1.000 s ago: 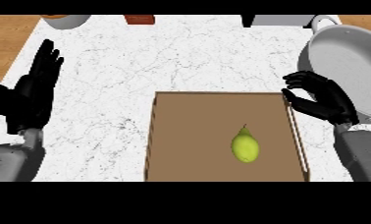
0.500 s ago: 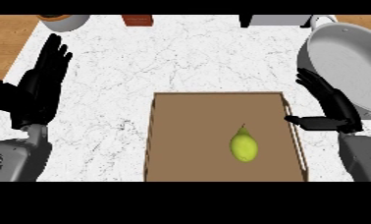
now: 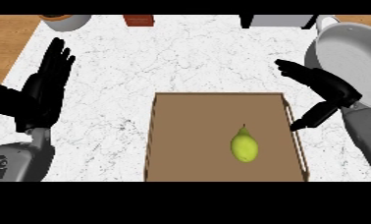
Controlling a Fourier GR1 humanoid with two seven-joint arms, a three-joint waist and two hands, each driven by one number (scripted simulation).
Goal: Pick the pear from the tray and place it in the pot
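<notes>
Pear (image 3: 244,145) untouched; right hand (image 3: 324,86) spread open, empty.

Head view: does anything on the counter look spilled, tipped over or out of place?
Nothing stands out. The yellow-green pear lies inside the brown rectangular tray, stem pointing away from the robot. The grey metal pot sits at the counter's right edge. The right hand is open beside the tray; the left hand rests open at left.

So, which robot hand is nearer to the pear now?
The right robot hand. It is open just past the tray's right rim, up and to the right of the pear. The left robot hand rests open far off at the counter's left edge.
</notes>
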